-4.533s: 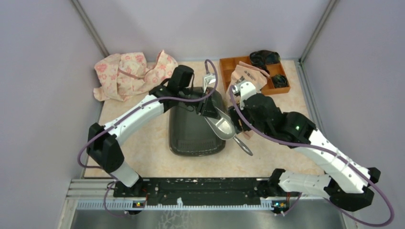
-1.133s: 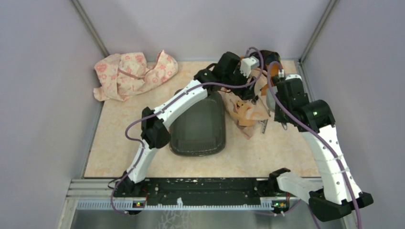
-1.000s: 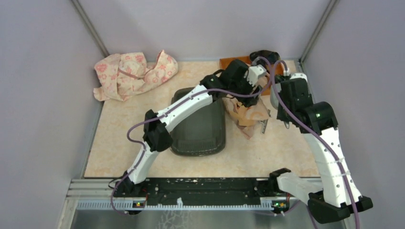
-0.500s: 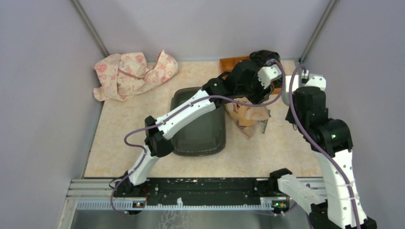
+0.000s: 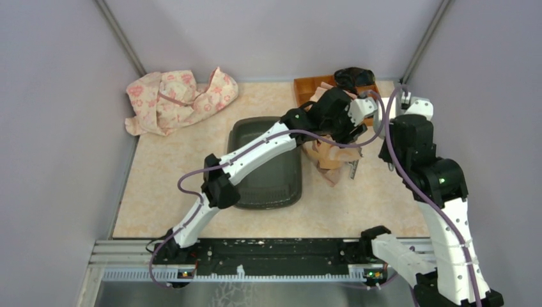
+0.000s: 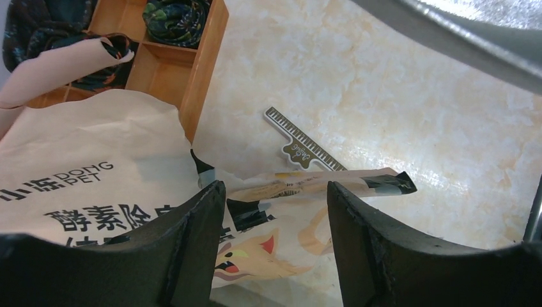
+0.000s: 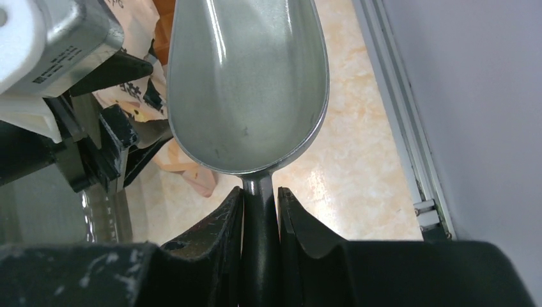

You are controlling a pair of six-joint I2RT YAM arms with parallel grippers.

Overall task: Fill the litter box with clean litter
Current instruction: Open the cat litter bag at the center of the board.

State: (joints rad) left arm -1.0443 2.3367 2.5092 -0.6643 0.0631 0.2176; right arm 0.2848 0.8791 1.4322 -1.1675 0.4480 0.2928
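Far-L corner: crumpled pink floral cloth (image 5: 179, 99), well apart from everything else. Mid-table sits the litter box (image 5: 275, 182), long side running front to back. Its inside reads plain dark from above; can't tell more. The L arm stretches diagonally over its far-R corner.

Just R of the box lies the printed paper bag (image 5: 329, 157), crumpled, w/ "DONG PET" lettering and a cartoon cat face showing in the L wrist view. Its far end is up against the orange organiser tray (image 5: 305, 86), which holds dark cloth bundles. L gripper (image 6: 275, 204) hovers over the bag, fingers spread wide, nothing btwn them. A small toothed strip (image 6: 303, 148) lies on the table beside the bag.

R gripper (image 7: 260, 198) is clamped tight on the handle of the metal scoop (image 7: 246, 83). The bowl shows bare metal, held above the table nr the R rail.
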